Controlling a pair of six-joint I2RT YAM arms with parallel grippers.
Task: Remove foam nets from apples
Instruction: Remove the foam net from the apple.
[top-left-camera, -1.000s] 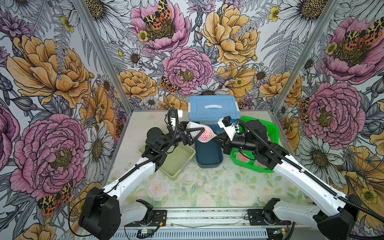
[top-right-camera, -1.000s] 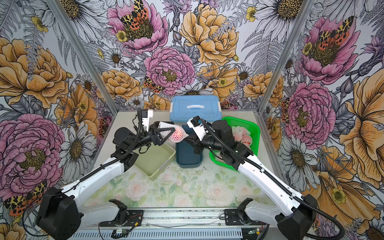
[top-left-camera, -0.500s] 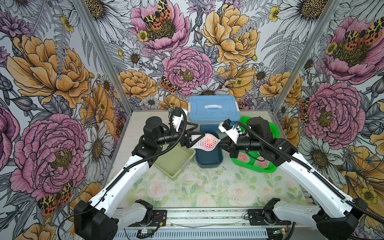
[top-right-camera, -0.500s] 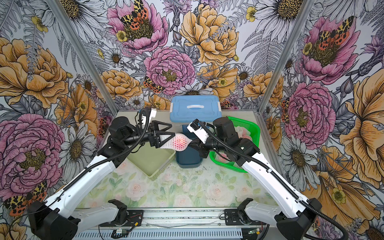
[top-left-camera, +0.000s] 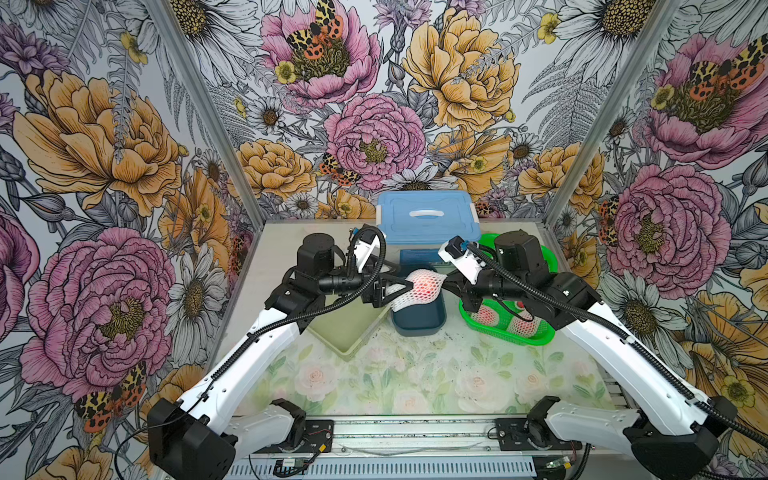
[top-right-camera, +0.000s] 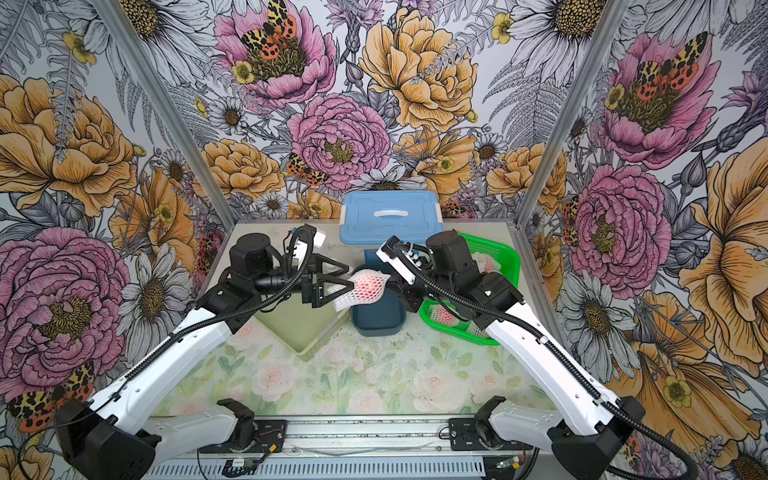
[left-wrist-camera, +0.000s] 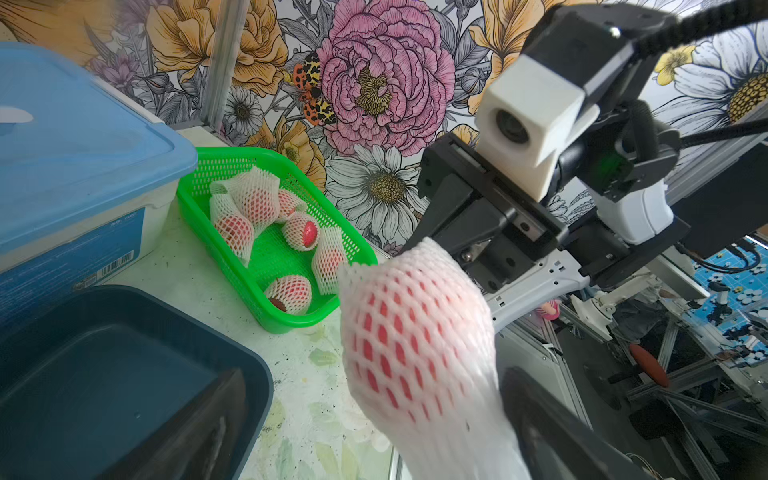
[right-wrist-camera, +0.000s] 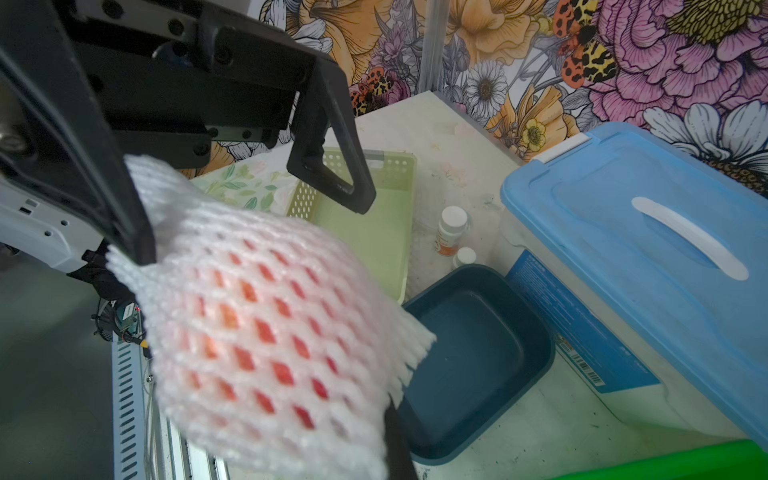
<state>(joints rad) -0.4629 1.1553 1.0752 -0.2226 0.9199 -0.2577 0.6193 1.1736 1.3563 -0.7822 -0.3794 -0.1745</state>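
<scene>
Well, the writing first: a barcode label on the blue lidded box (right-wrist-camera: 582, 353) was too small to read, same for the orange label on a pill bottle (right-wrist-camera: 451, 228). Right jaws were clamped shut on one frilly end of the foam net (left-wrist-camera: 415, 345), its apple (right-wrist-camera: 257, 332) hanging in the air above the dark blue tub (top-left-camera: 417, 320). Left jaws stood wide open at the other end, one finger (right-wrist-camera: 124, 199) touching the mesh, the other clear. Count: two pill bottles, six netted apples (left-wrist-camera: 289, 293) I could make out in the green basket (left-wrist-camera: 299, 324), one pale green tray (top-right-camera: 299, 328).
</scene>
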